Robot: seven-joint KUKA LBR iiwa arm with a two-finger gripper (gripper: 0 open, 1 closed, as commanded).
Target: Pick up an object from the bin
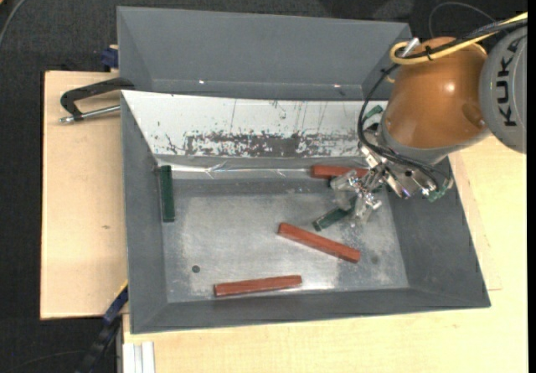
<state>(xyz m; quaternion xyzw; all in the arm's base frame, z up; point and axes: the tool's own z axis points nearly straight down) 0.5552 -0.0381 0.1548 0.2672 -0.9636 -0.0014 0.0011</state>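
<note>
Probably a lab: robot arm (435, 99), grey bin (251, 49).

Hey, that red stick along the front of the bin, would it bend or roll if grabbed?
Probably stiff: the red stick lies dead straight on the bin floor. It looks flat-sided, so likely slides rather than rolls. Long and thin, it may tilt if gripped off-centre.
</note>
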